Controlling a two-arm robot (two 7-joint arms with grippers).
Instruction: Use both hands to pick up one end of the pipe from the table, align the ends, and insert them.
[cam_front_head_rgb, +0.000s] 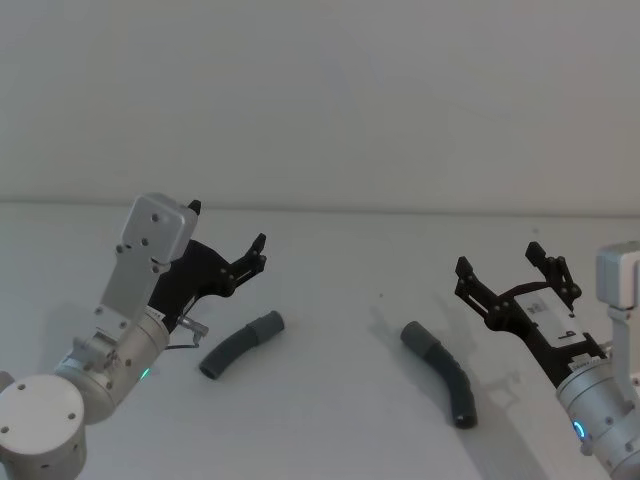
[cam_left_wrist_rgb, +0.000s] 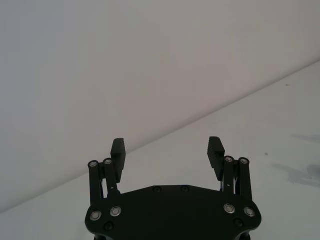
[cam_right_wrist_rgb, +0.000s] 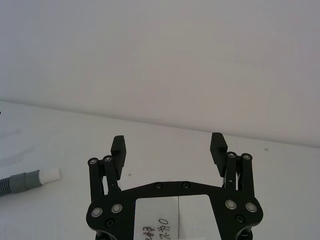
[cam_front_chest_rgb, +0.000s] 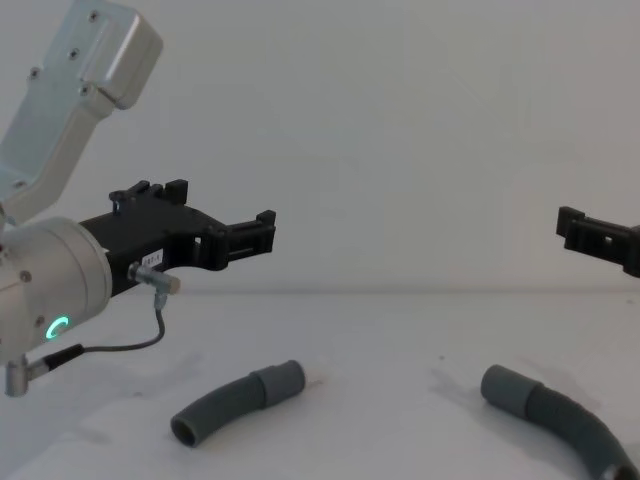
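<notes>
Left end effector (cam_front_head_rgb: 228, 226) above short hose (cam_front_head_rgb: 240, 343), right end effector (cam_front_head_rgb: 499, 258) near long hose (cam_front_head_rgb: 445, 370); spread.

Found short pipe piece (cam_front_head_rgb: 240, 343) left on worktop (cam_front_head_rgb: 330, 280), longer pipe piece (cam_front_head_rgb: 443, 372) well apart at right; left gripper (cam_front_head_rgb: 228, 228) raised left of the former, right gripper (cam_front_head_rgb: 498, 258) right of the latter.

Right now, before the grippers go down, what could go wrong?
Both pieces are curved and loose, so the short piece may roll when the open left gripper closes. If the right gripper, also open, takes the long piece far from its cuff, that end may droop and miss.
</notes>
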